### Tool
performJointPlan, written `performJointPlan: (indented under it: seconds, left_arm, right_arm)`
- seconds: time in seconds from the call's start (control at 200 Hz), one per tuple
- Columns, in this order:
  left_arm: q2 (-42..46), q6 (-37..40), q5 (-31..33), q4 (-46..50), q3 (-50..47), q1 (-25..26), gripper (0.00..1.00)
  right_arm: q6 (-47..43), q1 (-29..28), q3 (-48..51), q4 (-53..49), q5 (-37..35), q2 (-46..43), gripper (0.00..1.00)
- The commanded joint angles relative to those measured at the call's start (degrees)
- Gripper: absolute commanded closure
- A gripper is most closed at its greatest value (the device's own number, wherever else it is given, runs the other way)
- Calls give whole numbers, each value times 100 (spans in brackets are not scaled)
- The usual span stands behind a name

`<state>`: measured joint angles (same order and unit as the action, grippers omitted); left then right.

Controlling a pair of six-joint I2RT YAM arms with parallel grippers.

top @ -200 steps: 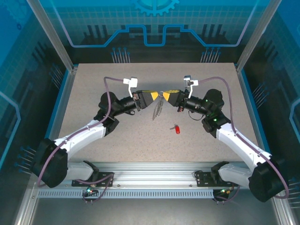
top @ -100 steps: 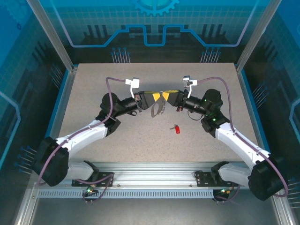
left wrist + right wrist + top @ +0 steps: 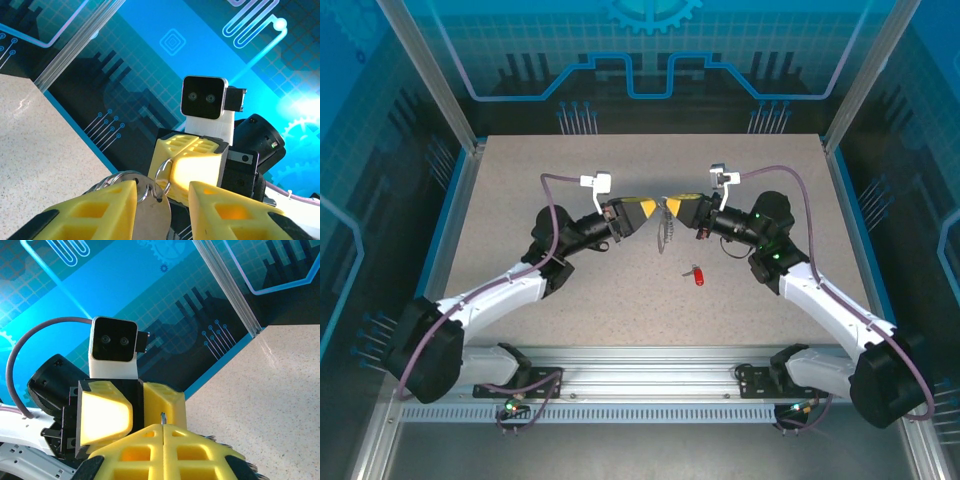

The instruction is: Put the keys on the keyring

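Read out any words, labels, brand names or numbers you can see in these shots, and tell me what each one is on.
No readable text anywhere.
Blue backdrop panels: graphics only, with a gear, circuit traces and grids; no letters or numbers.
White camera housing: no label visible.
Red key: too small to tell.
Flat metal piece on the keyring: no marking can be made out.

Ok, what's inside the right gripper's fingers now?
The right gripper is shut on the keyring: one small wire loop sticks out between its fingers. How much of it is pinched is hidden between them.
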<state>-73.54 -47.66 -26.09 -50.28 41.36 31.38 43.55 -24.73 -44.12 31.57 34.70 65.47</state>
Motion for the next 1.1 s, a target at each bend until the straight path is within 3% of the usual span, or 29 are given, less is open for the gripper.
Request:
performJointPlan:
  seconds: [0.0, 0.63, 0.87, 1.075, 1.095]
  left_arm:
    - [67, 131, 129, -180, 62, 53, 65]
    - [-255, 72, 3, -355, 337, 202, 70]
    - [-291, 92, -24, -346, 403, 253, 80]
    - [-255, 269, -98, -134, 472, 255, 97]
    - [-230, 330, -123, -49, 489, 248, 99]
  right_arm:
    - [38, -59, -18, 288, 1, -71, 100]
    - [10, -164, -36, 279, 2, -2, 100]
    - [-13, -170, -26, 255, -7, 14, 100]
    - [-188, -115, -120, -211, -69, -36, 100]
    - [-214, -86, -131, -349, -89, -68, 95]
